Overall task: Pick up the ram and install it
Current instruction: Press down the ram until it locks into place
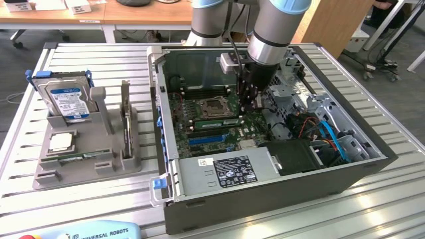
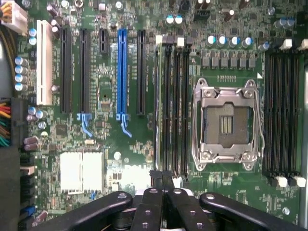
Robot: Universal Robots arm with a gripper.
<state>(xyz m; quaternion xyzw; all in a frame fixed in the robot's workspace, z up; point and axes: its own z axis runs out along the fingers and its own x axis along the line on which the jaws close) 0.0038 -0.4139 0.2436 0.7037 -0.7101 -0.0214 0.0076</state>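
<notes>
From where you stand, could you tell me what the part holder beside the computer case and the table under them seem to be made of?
The part holder looks like matte grey plastic, perhaps printed or moulded: flat, dull colour with no glints. The table appears to be bare aluminium profile: pale silver slats with long grooves and soft reflections. The computer case wall looks like dark grey painted sheet metal, though the coating cannot be told for sure.

Slatted metal table (image 1: pixel 99 199) (ridged top) under open computer case (image 1: pixel 265 199) and grey parts holder (image 1: pixel 86 164).

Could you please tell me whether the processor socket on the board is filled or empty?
Empty: the processor socket shows bare contacts inside its metal frame.
</notes>
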